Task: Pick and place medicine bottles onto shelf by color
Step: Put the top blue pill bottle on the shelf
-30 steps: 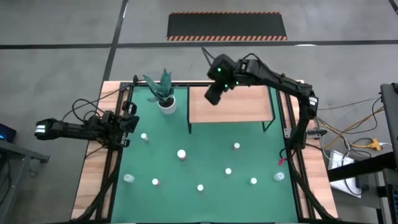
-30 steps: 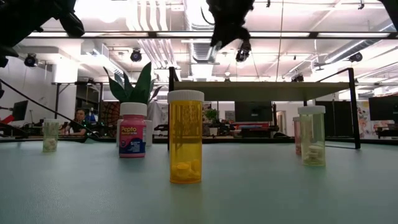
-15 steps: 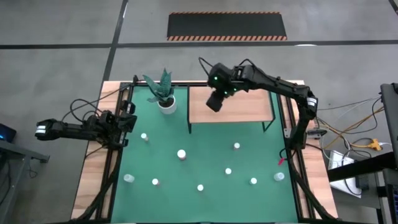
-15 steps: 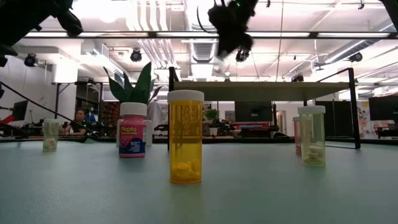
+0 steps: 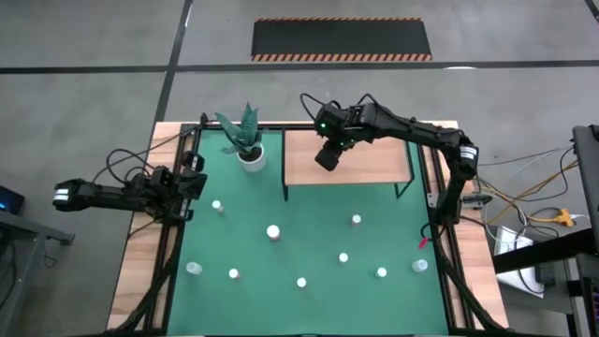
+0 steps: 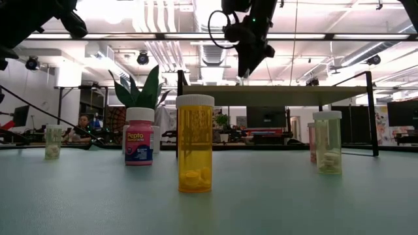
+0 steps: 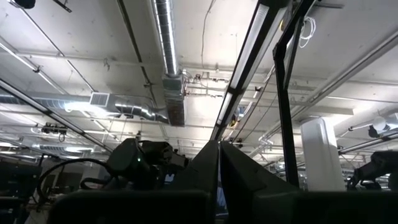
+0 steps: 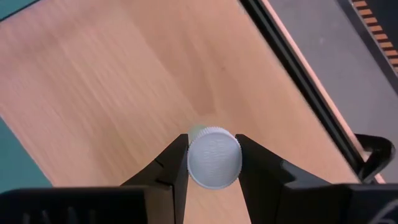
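My right gripper (image 5: 326,157) hangs over the left half of the shelf (image 5: 374,159), a light wooden board on black legs, and is part open around a small bottle whose white cap (image 8: 214,157) shows between the fingers. In the low view this gripper (image 6: 246,66) is just above the board (image 6: 294,87). Several white-capped bottles stand on the green mat (image 5: 309,206): a yellow one (image 6: 194,143), a pink one (image 6: 139,137), a whitish one (image 6: 327,141). My left gripper (image 5: 194,183) waits shut at the table's left edge. My right gripper is around the bottle's white cap (image 8: 214,157), one finger (image 8: 172,163) on each side of the rim. The fingers come from above, pointing down at the shelf board (image 8: 124,93). A pale green body shows just behind the cap; whether its base touches the board I cannot tell.
A white pot with a green plant (image 5: 248,142) stands on the mat beside the shelf's left end. The shelf's black legs (image 5: 286,183) drop to the mat. Bottles are scattered over the near half of the mat (image 5: 301,282). The board's right half is bare wood.
My right gripper, still part open, has moved down toward the shelf board and a little toward the table's near and right side, tipping as it went. The left arm and the bottles on the mat have kept still.
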`<state>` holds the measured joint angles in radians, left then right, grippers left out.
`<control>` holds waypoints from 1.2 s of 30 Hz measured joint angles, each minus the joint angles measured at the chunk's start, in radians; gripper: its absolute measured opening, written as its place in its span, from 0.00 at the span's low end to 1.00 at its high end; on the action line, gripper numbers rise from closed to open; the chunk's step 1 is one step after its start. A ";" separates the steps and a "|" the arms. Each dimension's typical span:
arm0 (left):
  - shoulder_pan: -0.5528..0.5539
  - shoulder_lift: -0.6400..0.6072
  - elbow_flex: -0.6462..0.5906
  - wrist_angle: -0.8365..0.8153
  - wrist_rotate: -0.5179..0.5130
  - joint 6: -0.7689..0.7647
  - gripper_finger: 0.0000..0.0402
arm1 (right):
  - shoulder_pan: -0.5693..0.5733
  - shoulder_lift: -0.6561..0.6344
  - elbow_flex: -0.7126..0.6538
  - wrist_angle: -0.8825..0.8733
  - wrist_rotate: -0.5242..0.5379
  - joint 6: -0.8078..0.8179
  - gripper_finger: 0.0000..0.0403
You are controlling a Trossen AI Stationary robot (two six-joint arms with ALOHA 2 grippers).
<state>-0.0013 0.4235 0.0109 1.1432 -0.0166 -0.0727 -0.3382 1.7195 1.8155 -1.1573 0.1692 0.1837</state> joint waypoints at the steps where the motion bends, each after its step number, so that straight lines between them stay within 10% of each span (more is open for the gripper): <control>1: 0.000 0.001 0.000 0.001 0.000 0.000 0.00 | 0.000 0.000 -0.005 0.005 -0.001 0.001 0.26; 21: 0.000 0.001 0.000 -0.002 0.001 -0.002 0.00 | 0.000 -0.004 0.131 -0.063 0.014 -0.019 0.44; 36: 0.000 -0.003 -0.001 0.001 0.008 -0.002 0.00 | 0.020 -0.084 -0.054 -0.098 0.006 -0.071 0.08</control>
<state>-0.0017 0.4202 0.0101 1.1439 -0.0090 -0.0750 -0.3180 1.6351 1.7616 -1.2553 0.1757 0.1125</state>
